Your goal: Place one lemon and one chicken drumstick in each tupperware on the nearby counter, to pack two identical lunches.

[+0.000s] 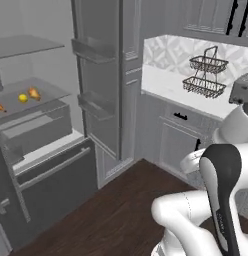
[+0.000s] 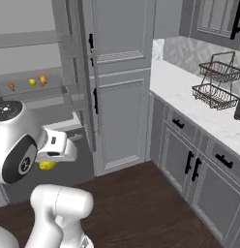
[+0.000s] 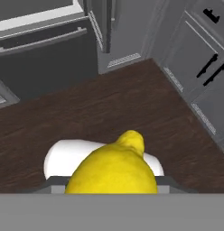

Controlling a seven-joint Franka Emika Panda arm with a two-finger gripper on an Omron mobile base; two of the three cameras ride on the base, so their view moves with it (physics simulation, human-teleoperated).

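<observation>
Gripper [image 2: 48, 162] is clenched on 1 lemon [image 3: 114, 171]. In the hand view the lemon sits right at the bottom, between the jaws, its pointed tip up. In the right base view the same lemon shows as a small yellow patch under the white hand, beside the arm's big dark-faced joint, held in the air over the dark wood floor [image 2: 141, 203].

Fridge [image 1: 41, 150] stands open on the left in the left base view. On its glass shelf [image 1: 51, 92]: a 2nd lemon [image 1: 23, 98], and just beside it to the right an orange-brown piece, likely a chicken drumstick [image 1: 34, 93]. A 2nd orange-brown piece [image 1: 0, 106] lies apart at the left edge of the shelf; too small to tell what it is. The same 3 items appear in a row in the right base view.

The open fridge door [image 1: 103, 75] carries 2 bins on its inner side. A tall grey cabinet [image 2: 122, 87] stands between fridge and counter.

The counter [image 2: 189, 92] runs along the right, white stone over grey doors with black handles. A 2-tier black wire basket [image 1: 206, 75] stands on it near the patterned backsplash. A grey appliance [image 1: 242, 89] sits at the right edge, partly cut off.

No tupperware can be made out on the visible stretch of counter.
</observation>
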